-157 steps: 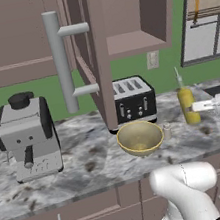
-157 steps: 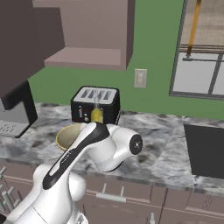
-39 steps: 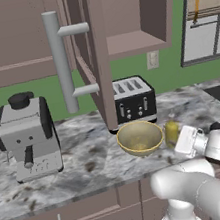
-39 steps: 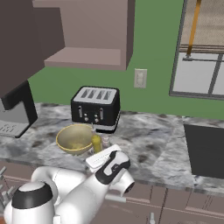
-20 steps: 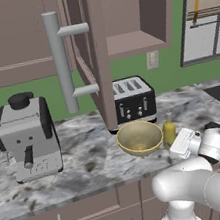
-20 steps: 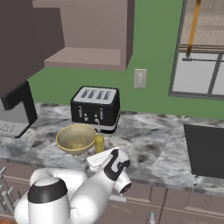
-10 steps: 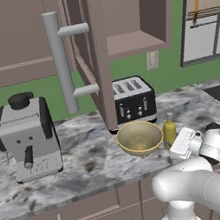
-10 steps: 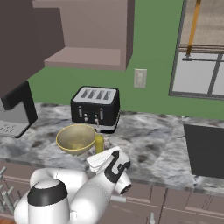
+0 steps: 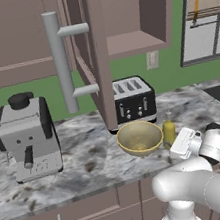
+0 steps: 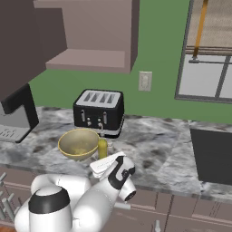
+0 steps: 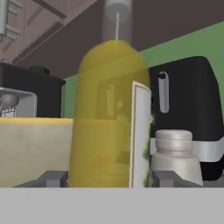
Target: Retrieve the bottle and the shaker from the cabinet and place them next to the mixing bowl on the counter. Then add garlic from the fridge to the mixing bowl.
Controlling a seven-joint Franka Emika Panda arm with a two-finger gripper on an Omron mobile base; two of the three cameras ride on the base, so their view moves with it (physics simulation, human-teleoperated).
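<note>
The yellow-olive bottle (image 9: 169, 128) stands upright on the grey marbled counter (image 9: 90, 158), just right of the tan-yellow mixing bowl (image 9: 139, 137). My gripper (image 9: 182, 140) is low in front of the bottle. In the hand view the bottle (image 11: 109, 118) sits between the two fingertips (image 11: 52, 178), which stand a sliver off its sides, so the gripper is open. The pale grey shaker (image 11: 175, 154) stands just right of the bottle, in front of the black toaster (image 11: 183, 105). The bowl (image 10: 79, 144) and bottle (image 10: 103, 148) nearly touch. The cabinet door (image 9: 93, 59) is swung open. Garlic and fridge are out of view.
The black toaster (image 9: 133, 100) stands behind the bowl against the green wall. A coffee machine (image 9: 27, 136) sits at the counter's left. The long grey door handle (image 9: 60, 59) juts out over the counter. A dark cooktop (image 10: 213, 156) lies at the right.
Several seconds ago the bottle hung in the gripper farther right above the counter; now it stands beside the bowl. Over the last second arm and bottle have stayed put.
</note>
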